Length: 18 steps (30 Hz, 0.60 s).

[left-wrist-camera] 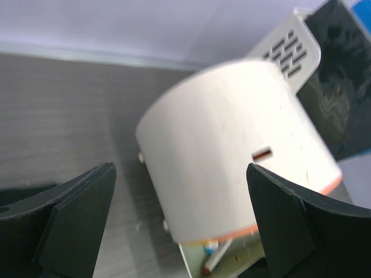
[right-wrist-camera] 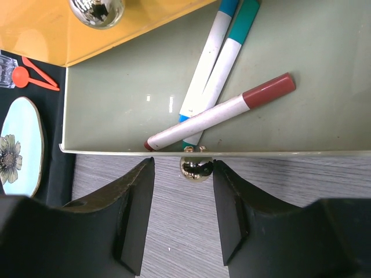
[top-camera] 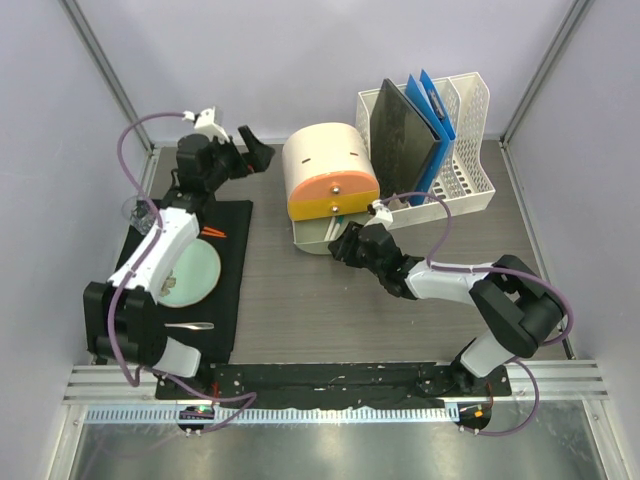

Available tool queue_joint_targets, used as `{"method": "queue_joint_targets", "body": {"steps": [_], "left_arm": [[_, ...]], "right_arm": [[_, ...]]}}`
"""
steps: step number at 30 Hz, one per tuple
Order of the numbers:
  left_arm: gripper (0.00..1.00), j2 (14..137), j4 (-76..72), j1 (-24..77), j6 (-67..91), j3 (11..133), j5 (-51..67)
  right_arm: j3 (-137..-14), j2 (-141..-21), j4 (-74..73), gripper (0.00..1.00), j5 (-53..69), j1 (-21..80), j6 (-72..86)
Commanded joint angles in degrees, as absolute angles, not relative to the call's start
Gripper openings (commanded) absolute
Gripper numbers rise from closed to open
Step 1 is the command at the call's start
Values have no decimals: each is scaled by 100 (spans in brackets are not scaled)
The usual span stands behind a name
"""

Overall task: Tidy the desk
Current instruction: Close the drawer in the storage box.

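Note:
On the desk (top-camera: 290, 310) stands a cream drawer unit (top-camera: 325, 165) with an orange front; its lower drawer (top-camera: 318, 232) is pulled out. In the right wrist view this drawer (right-wrist-camera: 116, 104) holds a red-capped marker (right-wrist-camera: 220, 113) and two blue-green ones (right-wrist-camera: 217, 52). My right gripper (right-wrist-camera: 183, 174) is open, its jaws on either side of the drawer's shiny round knob (right-wrist-camera: 196, 167), the right finger close against it, a gap on the left. My left gripper (left-wrist-camera: 179, 191) is wide open and holds nothing, hovering behind and to the left of the drawer unit (left-wrist-camera: 232, 145).
A black mat (top-camera: 235, 280) at the left carries a pale plate (top-camera: 195, 272), a metal utensil (top-camera: 190, 326), an orange item (top-camera: 213, 233) and a glass (top-camera: 140, 212). A white file rack (top-camera: 465, 150) with a blue folder (top-camera: 435, 110) and a black one (top-camera: 400, 130) stands just right of the drawers.

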State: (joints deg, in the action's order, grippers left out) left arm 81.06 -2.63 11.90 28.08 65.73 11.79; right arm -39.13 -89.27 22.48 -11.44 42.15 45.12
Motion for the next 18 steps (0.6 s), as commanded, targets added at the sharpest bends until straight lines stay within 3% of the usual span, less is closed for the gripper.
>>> {"method": "queue_joint_targets", "body": {"steps": [1,10,18], "left_arm": [[100,8813,-949,932,3006,7426,1520],[100,10667,-1283,791,3322,8962,2451],[100,11302,-2039,800,3577,9158,2760]], "right_arm": [[-4087,-8930,2637,50,-1292,4201,4412],[-4104,-9044,2593,48,-1353,4201,4351],[-4183,-9097,2523,47,-1468,4192,4166]]}}
